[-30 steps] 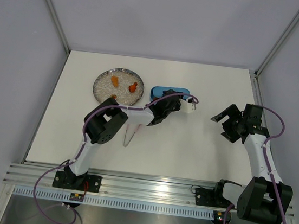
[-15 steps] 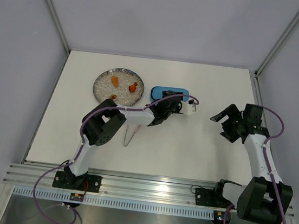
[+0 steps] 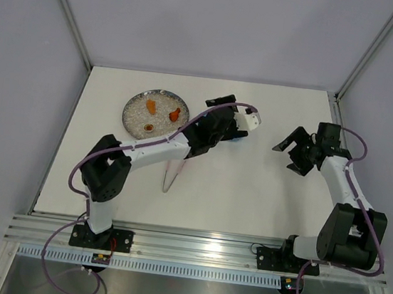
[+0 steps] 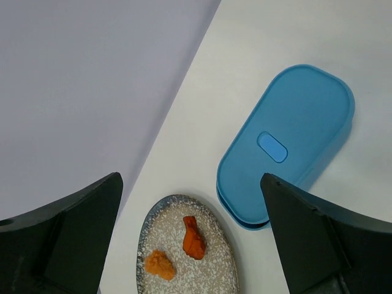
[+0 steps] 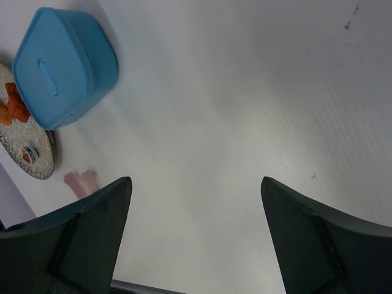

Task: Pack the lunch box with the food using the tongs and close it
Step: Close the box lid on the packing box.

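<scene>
The blue lunch box (image 4: pixel 285 144) lies on the table with its lid on; it also shows in the right wrist view (image 5: pixel 64 67). In the top view my left arm covers nearly all of it. Orange food pieces (image 4: pixel 193 237) (image 3: pixel 175 113) lie on the speckled plate. The pale tongs (image 3: pixel 171 176) rest on the table near the left arm, their pink ends (image 5: pixel 81 180) showing beside the plate. My left gripper (image 3: pixel 225 118) (image 4: pixel 191 177) hangs open above box and plate, holding nothing. My right gripper (image 3: pixel 287 154) (image 5: pixel 196 180) is open over bare table to the box's right.
The round speckled plate (image 3: pixel 137 115) (image 4: pixel 214 269) sits left of the box near the back of the table. Grey walls close in the back and sides. The right wrist view shows the plate's rim (image 5: pixel 43 162).
My left gripper has opened wide and risen off the blue box, swinging toward the back so that it now covers the box from above. The right gripper has shifted slightly left and back.
</scene>
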Controlling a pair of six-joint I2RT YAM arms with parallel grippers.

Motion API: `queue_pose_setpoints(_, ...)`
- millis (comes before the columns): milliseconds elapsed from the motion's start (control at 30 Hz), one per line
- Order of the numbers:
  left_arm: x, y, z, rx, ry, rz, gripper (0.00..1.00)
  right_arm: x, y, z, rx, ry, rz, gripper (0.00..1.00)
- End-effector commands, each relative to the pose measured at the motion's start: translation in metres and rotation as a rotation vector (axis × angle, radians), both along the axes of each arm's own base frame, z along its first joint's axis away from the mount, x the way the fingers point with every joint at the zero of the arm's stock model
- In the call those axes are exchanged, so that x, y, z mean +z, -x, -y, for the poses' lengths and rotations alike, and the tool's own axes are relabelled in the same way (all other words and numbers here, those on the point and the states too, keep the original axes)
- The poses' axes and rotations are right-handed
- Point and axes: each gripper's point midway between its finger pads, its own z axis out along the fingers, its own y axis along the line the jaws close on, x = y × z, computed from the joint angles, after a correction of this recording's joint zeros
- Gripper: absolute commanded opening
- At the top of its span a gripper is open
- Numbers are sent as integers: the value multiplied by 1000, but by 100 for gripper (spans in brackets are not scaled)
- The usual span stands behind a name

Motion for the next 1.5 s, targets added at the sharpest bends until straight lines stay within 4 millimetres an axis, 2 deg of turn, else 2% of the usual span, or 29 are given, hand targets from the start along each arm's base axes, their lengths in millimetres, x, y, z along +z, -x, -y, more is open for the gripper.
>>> queue_pose_setpoints(0,41,6,-3,40,144,-36,99,23,-27,-15,82,34,70,93)
queue_pose_setpoints(67,38,1,-20,133,241,-127,99,16,-38,-30,124,44,56,92)
queue_pose_setpoints(100,52,-5,-21,192,375,-176,99,14,-49,-35,136,50,49,89)
queue_pose_setpoints(133,39,-10,-42,256,379,-273,99,10,-54,-38,150,79,40,86)
queue_pose_setpoints(167,30,-17,-49,302,409,-335,99,8,-57,-53,189,97,35,85)
queue_pose_setpoints(200,27,-21,-57,342,452,-397,97,15,-69,-57,194,107,55,84)
queue_pose_setpoints(233,28,-28,-73,409,544,-489,94,3,-74,-61,202,110,26,78)
queue_pose_setpoints(300,20,-34,-86,484,636,-556,88,-2,-88,-70,213,105,27,75)
queue_pose_setpoints(333,11,-39,-101,533,660,-570,86,-2,-95,-73,215,93,36,70)
queue_pose_setpoints(400,7,-40,-108,564,717,-607,83,4,-107,-88,241,82,59,66)
queue_pose_setpoints(433,1,-41,-114,588,773,-659,77,-6,-110,-95,264,80,36,63)
queue_pose_setpoints(467,-5,-42,-118,609,803,-687,76,-8,-113,-100,274,78,33,62)
queue_pose_setpoints(500,-14,-42,-121,642,851,-735,74,-12,-121,-107,291,80,29,61)
queue_pose_setpoints(533,-16,-44,-122,614,901,-799,70,-15,-125,-107,289,87,25,60)
queue_pose_setpoints(600,-36,-40,-125,628,922,-875,66,-23,-134,-110,285,87,14,55)
queue_pose_setpoints(700,-55,-36,-128,632,919,-908,49,-32,-144,-113,289,79,2,51)
queue_pose_setpoints(733,-52,-39,-129,626,941,-888,44,-35,-146,-112,289,85,-2,49)
queue_pose_setpoints(767,-55,-39,-129,627,948,-894,34,-33,-151,-112,288,88,6,47)
queue_pose_setpoints(867,-67,-39,-125,625,958,-934,19,-38,-156,-114,299,92,0,36)
queue_pose_setpoints(900,-67,-40,-122,622,957,-942,16,-41,-157,-115,304,94,-4,35)
queue_pose_setpoints(967,-78,-40,-122,641,939,-967,10,-40,-159,-116,306,97,1,30)
queue_pose_setpoints(1000,-82,-41,-121,643,933,-976,8,-40,-159,-117,307,99,1,27)
queue_pose_setpoints(1033,-83,-42,-121,649,927,-984,7,-40,-159,-118,308,99,3,18)
queue_pose_setpoints(1100,-95,-45,-119,670,907,-1008,4,-40,-159,-121,316,98,4,13)
queue_pose_setpoints(1133,-93,-47,-117,666,906,-1014,3,-40,-159,-122,319,99,4,12)
queue_pose_setpoints(1200,-103,-49,-114,671,897,-1036,2,-40,-160,-124,325,102,7,12)
queue_pose_setpoints(1467,-120,-54,-108,669,885,-1078,2,-38,-165,-133,341,104,13,11)
